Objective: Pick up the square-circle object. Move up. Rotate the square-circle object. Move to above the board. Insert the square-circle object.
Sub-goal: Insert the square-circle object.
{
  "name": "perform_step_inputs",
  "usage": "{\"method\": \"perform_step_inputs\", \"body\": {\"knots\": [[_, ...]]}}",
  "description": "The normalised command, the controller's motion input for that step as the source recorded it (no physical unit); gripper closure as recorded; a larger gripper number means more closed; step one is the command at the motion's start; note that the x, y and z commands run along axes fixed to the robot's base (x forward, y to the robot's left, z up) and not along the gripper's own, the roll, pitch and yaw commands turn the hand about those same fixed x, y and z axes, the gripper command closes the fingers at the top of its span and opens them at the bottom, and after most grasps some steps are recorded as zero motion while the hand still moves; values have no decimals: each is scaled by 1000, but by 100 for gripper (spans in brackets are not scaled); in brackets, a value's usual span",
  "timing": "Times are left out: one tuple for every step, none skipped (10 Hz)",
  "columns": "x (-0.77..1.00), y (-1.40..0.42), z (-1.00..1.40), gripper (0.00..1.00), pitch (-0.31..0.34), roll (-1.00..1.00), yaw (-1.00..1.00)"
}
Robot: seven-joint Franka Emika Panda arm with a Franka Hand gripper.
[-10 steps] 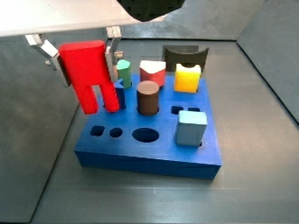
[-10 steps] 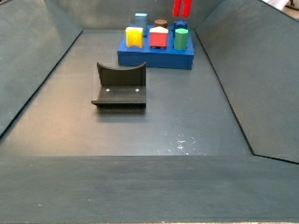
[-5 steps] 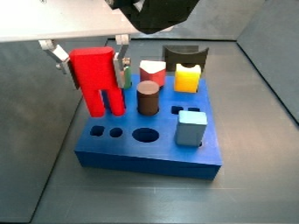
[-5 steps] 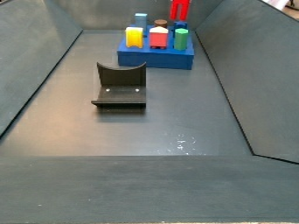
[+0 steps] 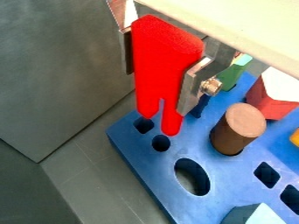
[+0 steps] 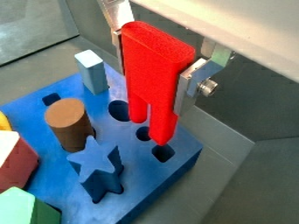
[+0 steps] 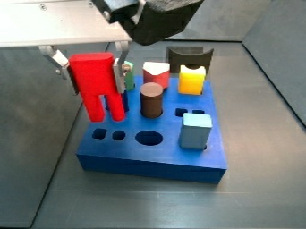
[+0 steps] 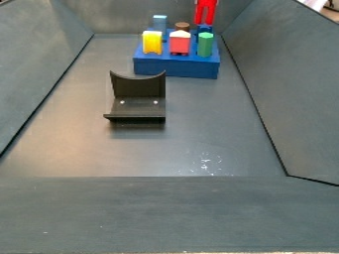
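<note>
The square-circle object (image 7: 95, 80), a bright red flat block with two short legs pointing down, hangs upright over the near-left corner of the blue board (image 7: 156, 159). My gripper (image 7: 89, 64) is shut on its upper part, one silver finger on each flat side. In both wrist views the object (image 5: 162, 66) (image 6: 152, 70) is clamped by the gripper (image 5: 160, 68) (image 6: 156, 66), its leg tips just above two small holes (image 5: 160, 143) (image 6: 163, 153). In a side view only the object's red lower part (image 8: 205, 10) shows above the board (image 8: 179, 67).
On the board stand a brown cylinder (image 7: 152, 98), a red-topped heart peg (image 7: 153, 72), a yellow block (image 7: 191, 82), a green peg (image 7: 125, 72) and a grey-blue cube (image 7: 196, 131). A large round hole (image 7: 148, 139) lies open. The fixture (image 8: 137, 96) stands mid-floor.
The gripper has carried the square-circle object slightly rightward and down, bringing its legs closer to the board's corner holes.
</note>
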Motion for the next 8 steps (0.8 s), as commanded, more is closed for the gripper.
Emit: {"method": "perform_step_inputs", "body": {"knots": [[689, -37, -243, 100, 0, 84, -146], [360, 0, -180, 100, 6, 70, -26], [137, -46, -3, 100, 0, 24, 0], [129, -43, -140, 100, 0, 91, 0], [0, -49, -349, 100, -30, 160, 37], [0, -29, -154, 100, -29, 51, 49], [0, -3, -77, 100, -1, 33, 23], [0, -6, -131, 100, -17, 63, 23]]}}
